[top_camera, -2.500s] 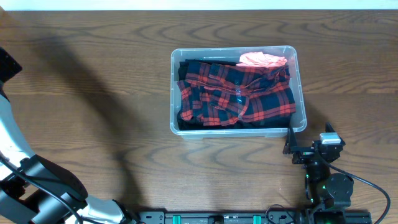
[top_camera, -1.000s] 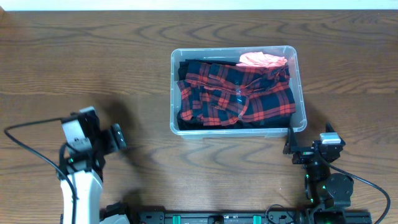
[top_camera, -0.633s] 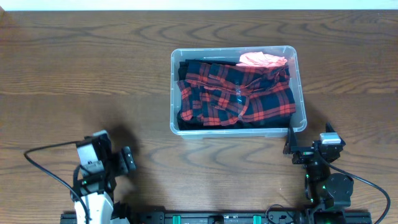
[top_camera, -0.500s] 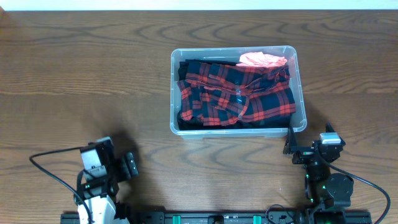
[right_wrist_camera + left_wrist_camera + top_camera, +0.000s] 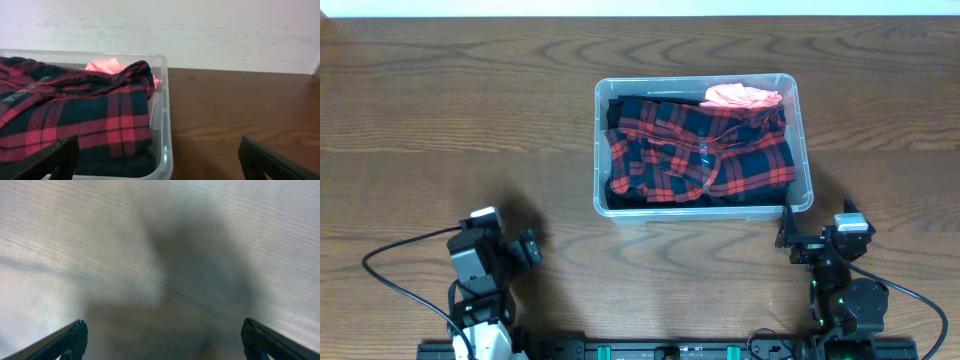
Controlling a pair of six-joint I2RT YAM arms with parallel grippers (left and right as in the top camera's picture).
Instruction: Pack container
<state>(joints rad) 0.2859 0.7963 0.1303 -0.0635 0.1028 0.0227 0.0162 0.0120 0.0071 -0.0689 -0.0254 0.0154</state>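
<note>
— So, where does the clear rectangular plastic tub (image 5: 599, 150) sit?
— On the dark wooden table (image 5: 470, 100), right of the middle, its long sides running left to right. A folded red-and-black plaid cloth (image 5: 700, 150) fills most of it, and a pink cloth (image 5: 741, 95) shows in the far right corner.
— And the right gripper (image 5: 160, 156)?
— High over the table, just beside the tub's near right corner, not touching it. Its fingers (image 5: 62, 156) stand wide apart with nothing between them. Its camera looks along the tub's right wall toward a white wall (image 5: 200, 30).
— The left gripper (image 5: 162, 339)?
— At the near left of the table, well apart from the tub. Its fingers (image 5: 75, 334) are also spread wide, empty, over bare wood; that view is blurred.
</note>
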